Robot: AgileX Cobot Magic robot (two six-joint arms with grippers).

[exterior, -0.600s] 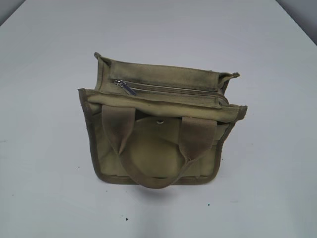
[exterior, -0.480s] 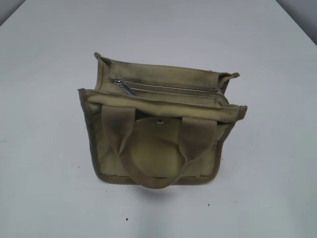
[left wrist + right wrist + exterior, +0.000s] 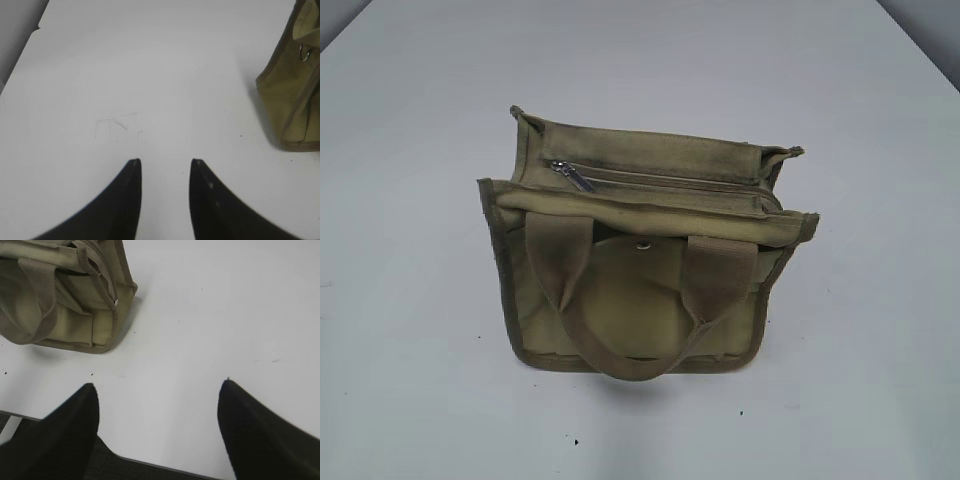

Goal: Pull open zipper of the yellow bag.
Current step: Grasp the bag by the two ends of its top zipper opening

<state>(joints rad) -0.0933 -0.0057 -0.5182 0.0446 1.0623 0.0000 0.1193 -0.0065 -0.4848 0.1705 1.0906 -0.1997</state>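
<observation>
Left wrist view: yellow bag [image 3: 292, 95] cut off.

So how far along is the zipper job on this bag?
Nothing looks done yet: the zipper on the yellow bag looks closed, its pull tab at the left end. Both end effectors, left and right, are open over bare table, touching nothing. Approach, grasp and pull remain.

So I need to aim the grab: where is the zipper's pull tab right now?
In the exterior view the pull tab lies at the left end of the zipper, along the top of the yellow bag, behind the snap button.
</observation>
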